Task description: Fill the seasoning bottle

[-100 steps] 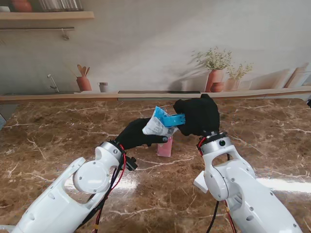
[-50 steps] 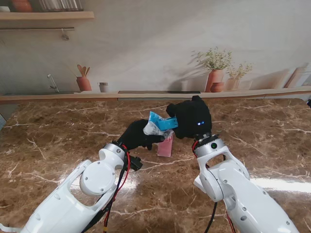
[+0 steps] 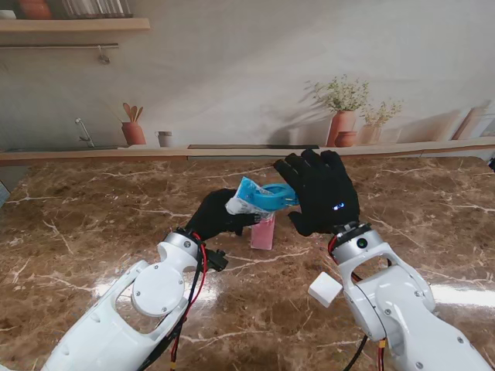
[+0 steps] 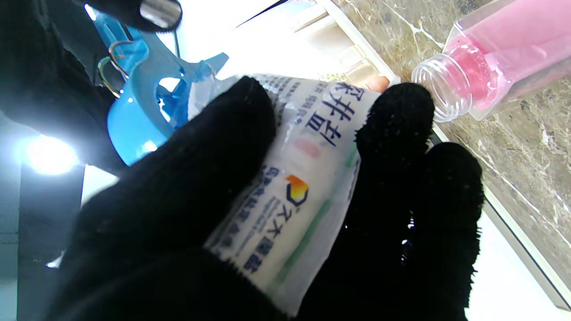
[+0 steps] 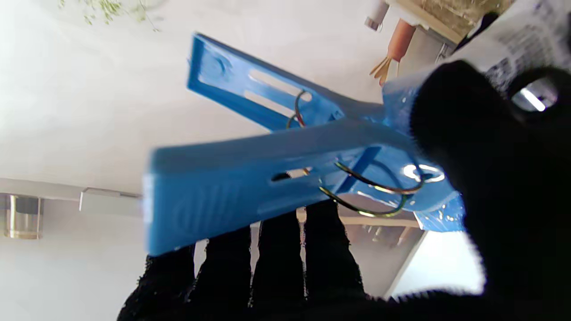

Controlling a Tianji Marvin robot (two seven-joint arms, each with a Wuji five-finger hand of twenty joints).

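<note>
Just beside left fingers (image 4: pixel 397 111): seasoning bottle (image 4: pixel 490 53)

A blue clip (image 5: pixel 267 178) lies across the right robot hand (image 5: pixel 490 200), black fingers (image 5: pixel 276 263) spread behind it.

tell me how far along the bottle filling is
Done: the seasoning bottle stands uncapped on the table, already partly filled with pink powder. In hand: the left robot hand holds the seasoning packet above it, while the right robot hand, fingers spread, is at the blue clip on the packet's end. Left: get the clip off and pour.
</note>
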